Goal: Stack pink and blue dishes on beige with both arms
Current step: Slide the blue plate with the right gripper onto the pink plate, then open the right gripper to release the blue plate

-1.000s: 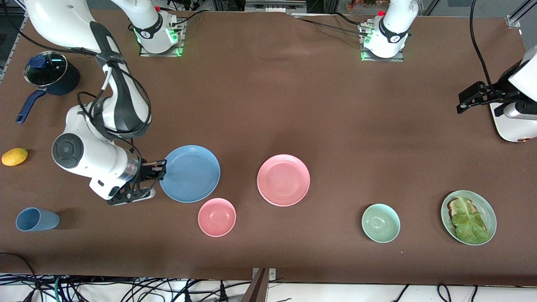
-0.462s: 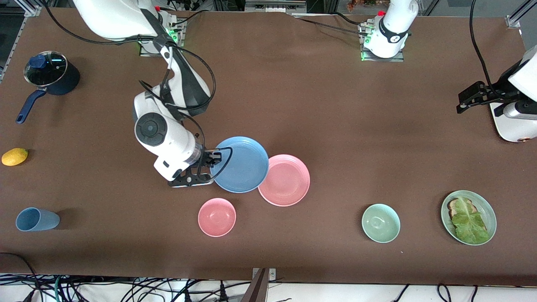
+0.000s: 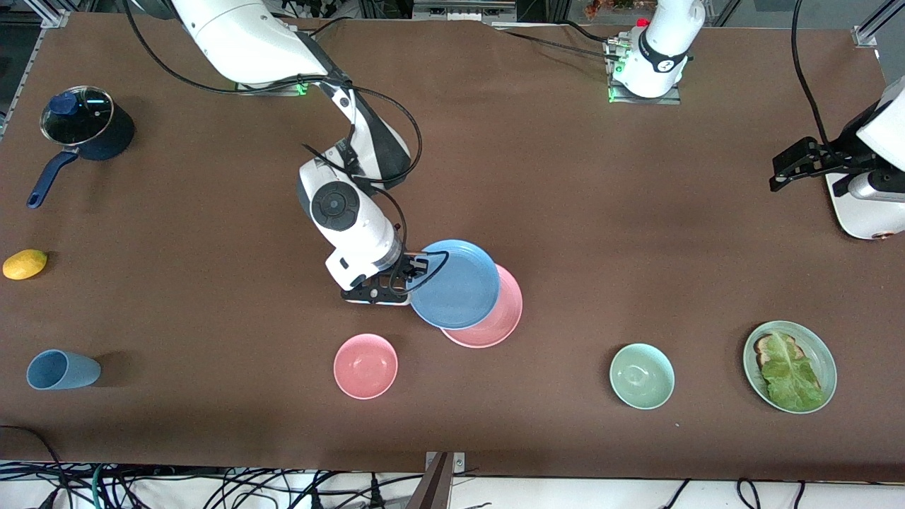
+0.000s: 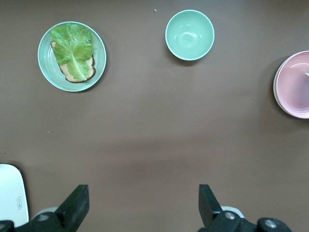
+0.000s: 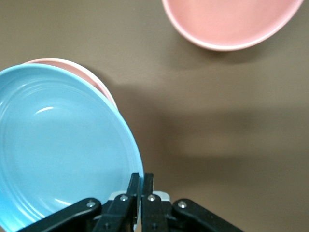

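My right gripper [image 3: 413, 272] is shut on the rim of the mid blue plate [image 3: 456, 283] and holds it over the salmon pink plate [image 3: 498, 322], covering most of it. In the right wrist view the fingers [image 5: 140, 179] pinch the blue plate's [image 5: 58, 150] edge, and a sliver of the pink plate [image 5: 91, 75] shows under it. Whether the two plates touch I cannot tell. The pink plate [image 4: 294, 84] also shows in the left wrist view. The beige plate is out of view. My left gripper [image 3: 778, 173] waits open [image 4: 143, 203] at the left arm's end of the table.
A small pink bowl [image 3: 365, 365] lies nearer the front camera than the plates. A green bowl [image 3: 642, 376] and a pale green plate with lettuce and toast [image 3: 790, 366] lie toward the left arm's end. A light blue cup [image 3: 62, 370], a lemon [image 3: 25, 264] and a dark pot [image 3: 85, 124] lie toward the right arm's end.
My right arm has carried the blue plate from the right arm's side of the table toward the middle, until it overlaps the pink plate. The left arm has not moved.
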`<move>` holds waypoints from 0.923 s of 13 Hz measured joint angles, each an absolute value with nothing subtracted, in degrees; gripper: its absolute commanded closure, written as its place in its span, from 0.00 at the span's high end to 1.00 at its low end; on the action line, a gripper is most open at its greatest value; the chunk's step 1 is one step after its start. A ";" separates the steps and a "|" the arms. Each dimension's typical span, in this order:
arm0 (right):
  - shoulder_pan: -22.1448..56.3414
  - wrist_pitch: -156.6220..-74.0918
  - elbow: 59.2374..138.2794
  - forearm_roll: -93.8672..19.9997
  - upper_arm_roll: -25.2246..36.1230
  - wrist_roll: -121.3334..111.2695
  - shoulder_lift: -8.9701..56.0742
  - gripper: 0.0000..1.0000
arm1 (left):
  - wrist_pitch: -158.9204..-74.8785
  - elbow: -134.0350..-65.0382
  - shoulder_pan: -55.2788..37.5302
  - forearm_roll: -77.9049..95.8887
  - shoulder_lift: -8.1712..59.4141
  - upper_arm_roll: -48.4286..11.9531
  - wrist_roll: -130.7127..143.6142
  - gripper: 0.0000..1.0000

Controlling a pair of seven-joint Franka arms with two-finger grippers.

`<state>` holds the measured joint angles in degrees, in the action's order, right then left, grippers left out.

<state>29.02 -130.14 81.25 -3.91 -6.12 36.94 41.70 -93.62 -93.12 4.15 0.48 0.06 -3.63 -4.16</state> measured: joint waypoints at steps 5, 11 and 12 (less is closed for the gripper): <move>30.66 -133.77 80.61 -3.91 -5.96 40.78 43.67 0.00 | -93.62 -92.93 4.14 0.48 0.06 -3.64 -4.16 1.00; 31.16 -135.53 77.12 -3.91 -5.88 42.50 46.95 0.00 | -93.62 -92.81 4.14 0.48 0.07 -3.64 -4.16 1.00; 31.16 -136.33 77.11 -3.91 -5.87 42.51 47.29 0.00 | -93.62 -92.80 4.14 0.48 0.07 -3.64 -4.16 1.00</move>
<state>31.16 -136.33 77.11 -3.91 -5.87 42.51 47.29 -93.62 -92.80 4.14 0.48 0.07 -3.64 -4.16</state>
